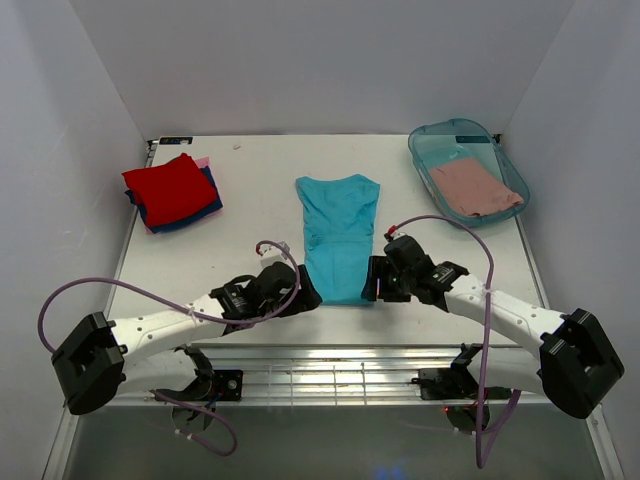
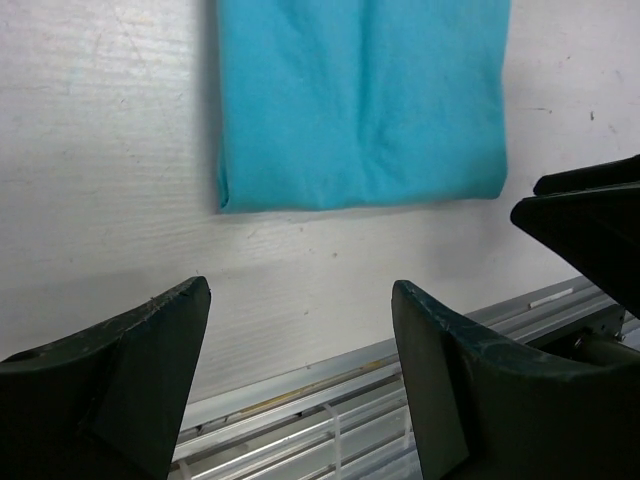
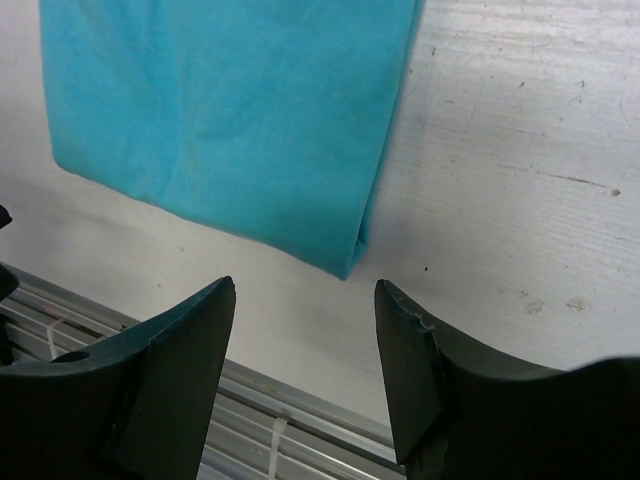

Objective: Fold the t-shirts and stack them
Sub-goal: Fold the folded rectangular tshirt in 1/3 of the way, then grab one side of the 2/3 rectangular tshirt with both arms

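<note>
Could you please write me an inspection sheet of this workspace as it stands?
Surface: white table, faintly scuffed.
Job's things: teal t-shirt folded into a long strip at centre; red, dark blue and pink stack far left; dusty-pink shirt far right.
Clutter: teal plastic tub holding that shirt.
Grippers: left end effector and right end effector open, empty, at the strip's near corners.
Cables: purple cables loop off both arms.
Surroundings: white walls; metal rail at near edge.

Centre: folded t-shirt (image 1: 338, 235); far left: stacked t-shirts (image 1: 172, 192); far right: tub (image 1: 445, 150) (another t-shirt (image 1: 475, 187) inside).
</note>
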